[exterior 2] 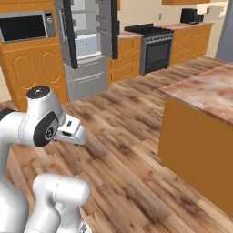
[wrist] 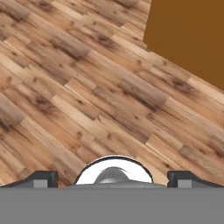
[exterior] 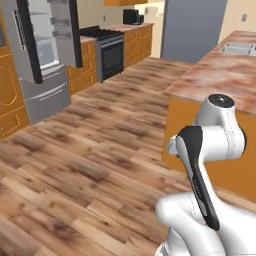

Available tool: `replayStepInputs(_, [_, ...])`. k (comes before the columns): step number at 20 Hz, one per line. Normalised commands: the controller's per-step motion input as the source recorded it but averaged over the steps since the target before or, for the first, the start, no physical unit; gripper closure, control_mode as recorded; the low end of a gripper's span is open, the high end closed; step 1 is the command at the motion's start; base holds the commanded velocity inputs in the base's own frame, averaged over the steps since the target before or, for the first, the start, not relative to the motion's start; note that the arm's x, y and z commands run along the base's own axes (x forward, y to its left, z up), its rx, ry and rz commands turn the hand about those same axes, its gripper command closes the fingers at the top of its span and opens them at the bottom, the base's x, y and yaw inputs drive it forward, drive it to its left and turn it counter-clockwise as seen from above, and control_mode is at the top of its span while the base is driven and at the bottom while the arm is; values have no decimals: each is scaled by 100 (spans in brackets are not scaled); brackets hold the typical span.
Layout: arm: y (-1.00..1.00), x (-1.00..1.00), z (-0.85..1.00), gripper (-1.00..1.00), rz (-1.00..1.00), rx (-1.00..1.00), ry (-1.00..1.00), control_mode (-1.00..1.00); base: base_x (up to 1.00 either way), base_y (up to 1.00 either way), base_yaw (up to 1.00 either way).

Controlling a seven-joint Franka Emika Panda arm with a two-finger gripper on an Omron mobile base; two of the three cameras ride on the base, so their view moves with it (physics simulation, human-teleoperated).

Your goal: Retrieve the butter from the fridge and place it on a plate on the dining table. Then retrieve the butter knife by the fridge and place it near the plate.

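The grey steel fridge (exterior: 46, 90) (exterior 2: 85, 73) stands across the wooden floor with both upper doors swung open, and pale shelves show inside. I cannot make out the butter on those shelves at this distance. The butter knife, the plate and the dining table are out of view. My gripper (wrist: 112, 179) points down at bare floor planks. Its two dark fingertips (wrist: 41, 178) sit far apart with nothing between them, so it is open. The white arm is folded close over the base.
A marbled island (exterior: 220, 75) (exterior 2: 205, 95) with orange sides and a sink (exterior: 239, 48) stands close on the right. A black stove (exterior: 112, 52) (exterior 2: 157, 50) and orange cabinets line the far wall, with a microwave (exterior 2: 25, 27) left of the fridge. Wooden floor lies between.
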Motion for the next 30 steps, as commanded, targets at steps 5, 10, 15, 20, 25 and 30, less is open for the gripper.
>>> replayStepInputs(5, [0,0,0,-100,0,0,0,100,100,96,-30])
replayStepInputs(10, [0,0,0,-100,0,0,0,100,100,85,-40])
replayStepInputs(15, [0,0,0,-100,0,0,0,100,100,82,-41])
replayStepInputs(20, [0,0,0,-100,0,0,0,100,100,85,-40])
replayStepInputs(25, [0,0,0,-100,0,0,0,100,95,96,-37])
replayStepInputs(30, [0,0,0,-100,0,0,0,100,75,83,-32])
